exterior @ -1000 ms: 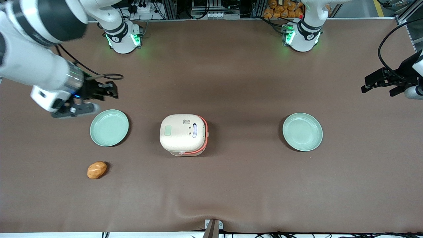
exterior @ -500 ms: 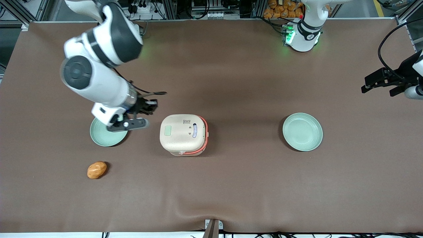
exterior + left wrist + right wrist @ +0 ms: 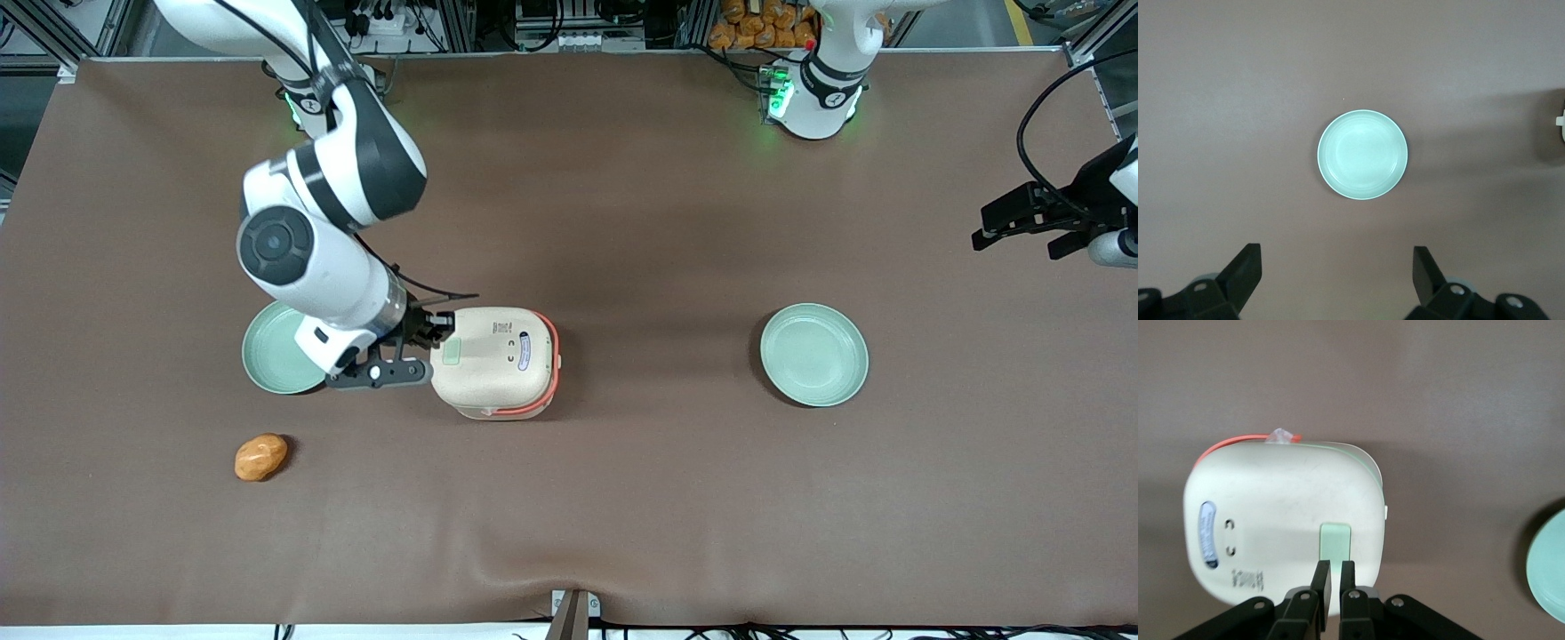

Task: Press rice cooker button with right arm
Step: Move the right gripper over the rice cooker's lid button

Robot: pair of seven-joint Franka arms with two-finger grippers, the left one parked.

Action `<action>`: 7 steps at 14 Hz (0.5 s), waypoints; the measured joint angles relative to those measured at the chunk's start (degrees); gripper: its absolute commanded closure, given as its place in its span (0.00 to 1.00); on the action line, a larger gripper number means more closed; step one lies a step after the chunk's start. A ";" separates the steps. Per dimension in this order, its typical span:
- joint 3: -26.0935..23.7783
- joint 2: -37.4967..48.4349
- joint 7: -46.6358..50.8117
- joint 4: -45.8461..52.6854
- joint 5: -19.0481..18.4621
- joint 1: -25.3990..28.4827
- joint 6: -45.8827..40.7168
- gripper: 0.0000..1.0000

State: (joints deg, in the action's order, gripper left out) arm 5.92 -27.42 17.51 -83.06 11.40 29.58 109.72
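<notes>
The rice cooker (image 3: 493, 360) is cream-white with a coral-red band and stands at the table's middle, lid shut. A pale green rectangular button (image 3: 452, 350) is on its lid, at the edge toward the working arm's end. My right gripper (image 3: 436, 331) hangs from the white right arm (image 3: 329, 240), right at that edge of the lid. In the right wrist view the cooker (image 3: 1285, 513) fills the middle. The gripper (image 3: 1335, 565) has its two black fingers almost together, with nothing between them. Their tips sit just over the edge of the green button (image 3: 1335, 543).
A pale green plate (image 3: 276, 356) lies beside the cooker toward the working arm's end, partly under the arm; it also shows in the right wrist view (image 3: 1551, 570). A second plate (image 3: 813, 354) lies toward the parked arm's end. An orange-brown lump (image 3: 260, 456) lies nearer the camera.
The right arm has swung in from the table's working-arm end, over the plate, to the cooker's lid edge. Cooker, plates and lump have not moved.
</notes>
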 measured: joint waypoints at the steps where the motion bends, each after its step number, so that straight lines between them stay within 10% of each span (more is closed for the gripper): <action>1: 0.00 -0.87 -0.01 -0.01 0.00 0.04 0.63 0.87; 7: 0.00 -3.49 -0.01 -0.02 0.00 0.19 1.53 0.87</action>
State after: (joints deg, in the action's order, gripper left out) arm 5.91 -30.91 17.49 -83.08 11.40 29.77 111.25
